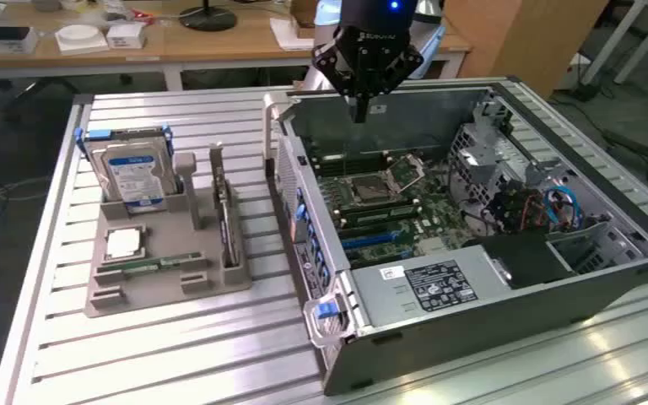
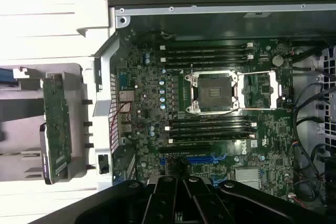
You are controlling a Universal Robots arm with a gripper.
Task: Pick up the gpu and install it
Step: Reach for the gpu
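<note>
On the slatted metal table [image 1: 189, 354], your gripper [image 1: 360, 111] hangs clenched and empty over the open computer case [image 1: 504, 321], above its motherboard [image 1: 386, 198]. You'll find the gpu [image 1: 225, 215] standing on edge in the grey tray [image 1: 144, 299] on the exterior view's left, well apart from the gripper, near the hard drive [image 1: 135, 173].

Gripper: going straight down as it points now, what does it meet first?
The gripper would probably meet the motherboard in the open computer case, near the memory slots beside the CPU socket; depth is unclear.
</note>
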